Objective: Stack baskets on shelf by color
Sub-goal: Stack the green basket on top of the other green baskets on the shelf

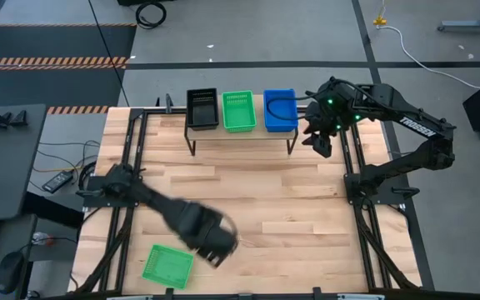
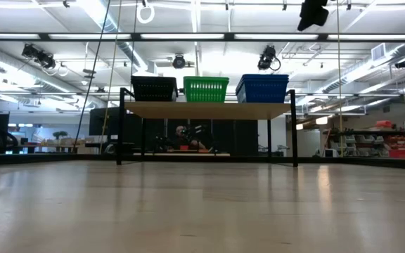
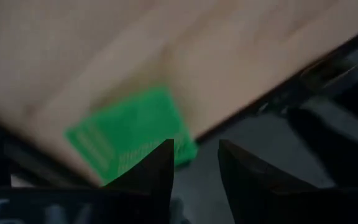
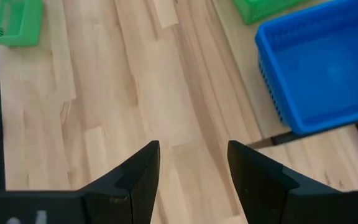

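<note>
High view: three basket stacks sit on the shelf (image 1: 240, 129) — black (image 1: 202, 108), green (image 1: 239, 110), blue (image 1: 280, 110). One loose green basket (image 1: 168, 266) lies at the desk's (image 1: 248, 200) near edge. The left gripper (image 1: 215, 242) and right gripper (image 1: 319, 140) both hover with fingers spread, empty.

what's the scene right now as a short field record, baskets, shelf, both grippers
shelf: far side of table, holding three stacks
black baskets: shelf, left
green baskets: shelf, middle
blue baskets: shelf, right
loose green basket: on table, near edge
left gripper: open, empty, beside the loose green basket
right gripper: open, empty, by the shelf's blue end
</note>
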Controlling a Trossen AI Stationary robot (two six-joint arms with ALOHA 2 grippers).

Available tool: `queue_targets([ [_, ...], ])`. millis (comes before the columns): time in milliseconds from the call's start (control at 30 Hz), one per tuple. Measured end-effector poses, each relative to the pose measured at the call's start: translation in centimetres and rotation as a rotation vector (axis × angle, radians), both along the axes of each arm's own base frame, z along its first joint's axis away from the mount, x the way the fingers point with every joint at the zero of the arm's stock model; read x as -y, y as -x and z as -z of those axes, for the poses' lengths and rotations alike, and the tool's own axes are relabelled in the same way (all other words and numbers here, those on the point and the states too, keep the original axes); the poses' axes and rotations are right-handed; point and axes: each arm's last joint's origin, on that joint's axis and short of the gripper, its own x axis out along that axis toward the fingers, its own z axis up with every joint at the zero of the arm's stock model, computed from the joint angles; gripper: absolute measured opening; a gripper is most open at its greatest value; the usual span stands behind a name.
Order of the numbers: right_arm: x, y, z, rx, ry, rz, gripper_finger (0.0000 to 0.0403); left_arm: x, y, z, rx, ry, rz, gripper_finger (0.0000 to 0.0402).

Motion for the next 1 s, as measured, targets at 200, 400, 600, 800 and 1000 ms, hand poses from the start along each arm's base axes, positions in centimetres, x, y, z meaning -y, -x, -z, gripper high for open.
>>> queue_targets([
  [200,-0.1,0.1,0.1,-0.016,-0.059,0.074,0.0195,4.9,3.7,2.2,-0.116,-0.055,-0.034,0.0141],
  [400,-0.4,-0.2,-0.1,0.011,-0.086,0.101,0.0195,8.8,6.1,5.2,-0.090,-0.084,-0.090,0.0142],
  [600,-1.0,-0.4,0.0,0.007,-0.131,0.133,0.0195,11.9,7.0,9.7,-0.014,0.028,-0.204,0.0142],
  [800,-1.7,-0.5,0.0,0.005,-0.172,0.155,0.0195,12.0,7.5,11.3,-0.029,0.004,-0.294,0.0143],
  [1000,-2.4,-0.7,0.0,0.000,-0.205,0.167,0.0195,11.2,7.4,11.5,-0.008,-0.077,-0.298,0.0157],
])
